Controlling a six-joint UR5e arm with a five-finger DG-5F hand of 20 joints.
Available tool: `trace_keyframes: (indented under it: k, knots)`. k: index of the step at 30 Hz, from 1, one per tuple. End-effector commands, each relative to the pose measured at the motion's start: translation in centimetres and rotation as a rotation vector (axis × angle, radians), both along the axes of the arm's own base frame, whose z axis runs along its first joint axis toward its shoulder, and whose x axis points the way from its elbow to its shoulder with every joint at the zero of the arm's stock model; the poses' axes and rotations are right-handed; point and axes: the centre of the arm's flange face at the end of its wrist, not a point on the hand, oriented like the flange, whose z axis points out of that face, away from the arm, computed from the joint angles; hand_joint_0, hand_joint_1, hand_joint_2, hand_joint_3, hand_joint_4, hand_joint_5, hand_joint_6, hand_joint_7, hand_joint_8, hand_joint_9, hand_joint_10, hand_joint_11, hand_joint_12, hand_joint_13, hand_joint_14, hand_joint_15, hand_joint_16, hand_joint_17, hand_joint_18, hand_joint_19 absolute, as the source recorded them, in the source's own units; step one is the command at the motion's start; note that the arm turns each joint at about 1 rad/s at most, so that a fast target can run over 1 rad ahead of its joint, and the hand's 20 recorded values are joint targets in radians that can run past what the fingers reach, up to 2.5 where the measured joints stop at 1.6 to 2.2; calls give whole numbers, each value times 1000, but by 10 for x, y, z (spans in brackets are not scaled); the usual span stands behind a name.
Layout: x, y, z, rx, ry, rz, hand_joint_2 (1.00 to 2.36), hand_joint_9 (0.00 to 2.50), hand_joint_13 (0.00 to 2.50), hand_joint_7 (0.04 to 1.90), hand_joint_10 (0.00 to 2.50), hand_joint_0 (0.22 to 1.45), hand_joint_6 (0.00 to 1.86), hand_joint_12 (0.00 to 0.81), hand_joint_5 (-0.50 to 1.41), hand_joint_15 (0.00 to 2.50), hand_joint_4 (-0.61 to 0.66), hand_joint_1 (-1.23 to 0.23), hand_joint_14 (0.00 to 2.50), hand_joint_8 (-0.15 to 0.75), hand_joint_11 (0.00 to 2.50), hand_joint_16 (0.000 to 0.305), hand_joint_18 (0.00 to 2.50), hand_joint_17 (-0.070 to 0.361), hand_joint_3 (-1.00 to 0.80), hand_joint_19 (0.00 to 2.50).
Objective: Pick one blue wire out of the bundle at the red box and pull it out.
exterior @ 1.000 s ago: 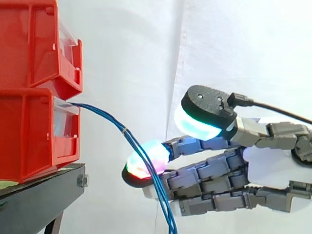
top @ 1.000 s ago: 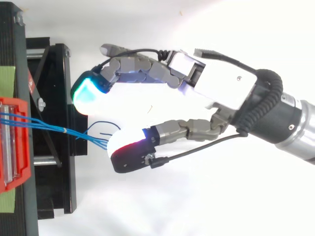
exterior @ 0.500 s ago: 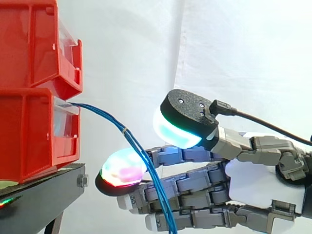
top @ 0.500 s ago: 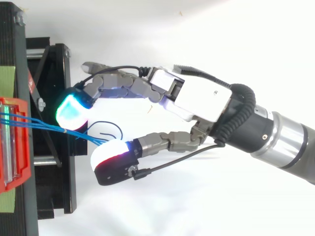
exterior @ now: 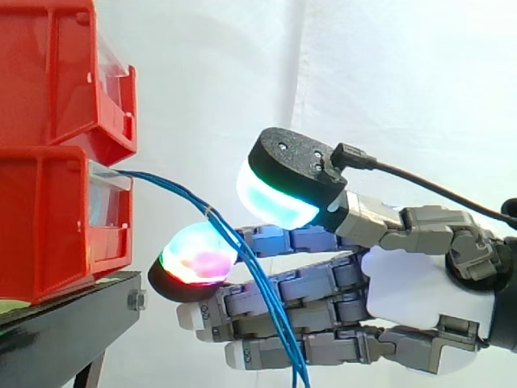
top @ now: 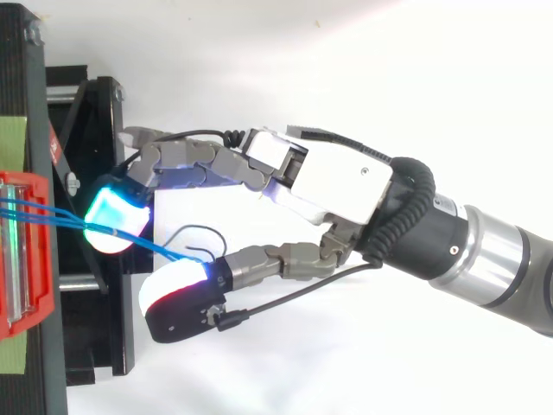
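A bundle of thin blue wires (exterior: 174, 190) leaves the lower red bin (exterior: 48, 218) and sags down to the right past the picture's bottom edge. My hand (exterior: 420, 291) reaches in from the right with its fingers nearly straight. In the top view the wires (top: 164, 249) run between a cyan-glowing fingertip (top: 117, 220) and the white and red thumb pad (top: 177, 298), with a gap left between the two pads. The cyan pad lies under the wires, and I cannot tell whether it touches them. Nothing is pinched.
A second red bin (exterior: 48, 73) is stacked on the lower one. Both rest on a black stand (exterior: 65, 331) whose frame lies under the fingertips in the top view (top: 95, 328). A white curtain hangs behind.
My hand has moved left toward the bins. The cyan fingertip now lies under the wires close to the bin, and the thumb pad has come further left below them.
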Motion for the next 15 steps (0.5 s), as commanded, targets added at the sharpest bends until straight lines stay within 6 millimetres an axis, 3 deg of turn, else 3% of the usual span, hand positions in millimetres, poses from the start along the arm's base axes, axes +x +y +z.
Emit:
trace_keyframes:
  k: [1,15]
  knots:
    - [0,-2,1,11,0,0,1001,639,207,998,7,576,503,364,-111,126,309,-736,5,262,189,61,29,137,-487,283]
    - [3,-5,4,9,-11,-6,1002,681,245,1010,8,594,503,361,-103,133,319,-709,6,260,202,60,83,134,-477,300]
